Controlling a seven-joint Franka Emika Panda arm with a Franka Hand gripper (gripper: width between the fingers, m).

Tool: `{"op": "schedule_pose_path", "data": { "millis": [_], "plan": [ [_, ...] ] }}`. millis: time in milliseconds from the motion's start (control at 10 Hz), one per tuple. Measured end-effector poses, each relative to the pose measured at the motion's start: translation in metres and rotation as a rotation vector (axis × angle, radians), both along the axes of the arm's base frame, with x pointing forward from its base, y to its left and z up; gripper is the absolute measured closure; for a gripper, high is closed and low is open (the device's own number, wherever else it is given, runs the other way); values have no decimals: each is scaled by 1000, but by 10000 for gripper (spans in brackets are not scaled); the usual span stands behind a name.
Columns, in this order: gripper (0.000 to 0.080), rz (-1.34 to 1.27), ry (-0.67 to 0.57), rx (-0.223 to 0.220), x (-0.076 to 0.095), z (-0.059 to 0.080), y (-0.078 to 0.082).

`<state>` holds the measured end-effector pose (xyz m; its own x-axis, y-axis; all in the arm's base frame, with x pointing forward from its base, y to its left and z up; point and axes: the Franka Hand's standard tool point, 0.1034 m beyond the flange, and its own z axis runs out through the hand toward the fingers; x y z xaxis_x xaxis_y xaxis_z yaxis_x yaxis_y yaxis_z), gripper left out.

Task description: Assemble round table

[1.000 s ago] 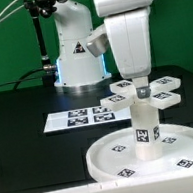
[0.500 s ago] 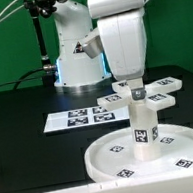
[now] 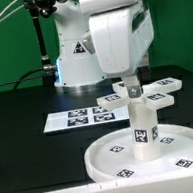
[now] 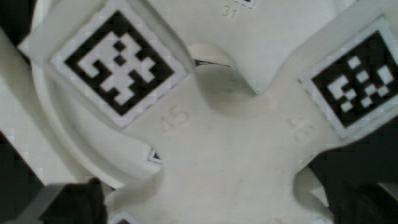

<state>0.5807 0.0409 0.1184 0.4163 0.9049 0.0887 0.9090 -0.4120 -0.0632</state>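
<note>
Two-finger gripper point(image 3: 131, 83) of the arm, pointing straight down, with its fingertips at the hub of the white plastic cross-shaped base point(image 3: 161, 96). A grey fingertip shows in front of the hub in the exterior view, and the wrist view is filled by the same cross-shaped base point(image 4: 222, 125) at close range, showing two of its black-and-white square tags point(image 4: 116, 60) and both dark fingers at the bottom corners, wide apart. The jaws therefore stand wide apart, but it cannot be told whether they are clamped on the part. The cross-shaped base lies level on the top end of the short white cylindrical leg point(image 3: 143, 128), its arms spreading to either side, apparently touching that end. The leg stands upright at the centre of the large white rimmed round disc point(image 3: 94, 158), which lies flat on the black table point(image 3: 23, 126) with its tagged face up. Behind the disc, toward the exterior view's left, lies the marker board point(image 3: 76, 117), well apart from the assembly. Judged from this arrangement, the task is well advanced. All three parts are stacked in order, with the leg already seated in the disc, and the step in hand appears to be fixing the base to the leg. What likely remains is to finish that joint, let go, and perhaps set the table on its base.
</note>
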Motion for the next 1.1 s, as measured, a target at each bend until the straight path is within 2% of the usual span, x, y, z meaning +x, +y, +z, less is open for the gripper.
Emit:
{"op": "schedule_pose_path", "data": {
  "millis": [1100],
  "plan": [
    [151, -7, 25, 1, -5, -15, -4]
  ]
}}
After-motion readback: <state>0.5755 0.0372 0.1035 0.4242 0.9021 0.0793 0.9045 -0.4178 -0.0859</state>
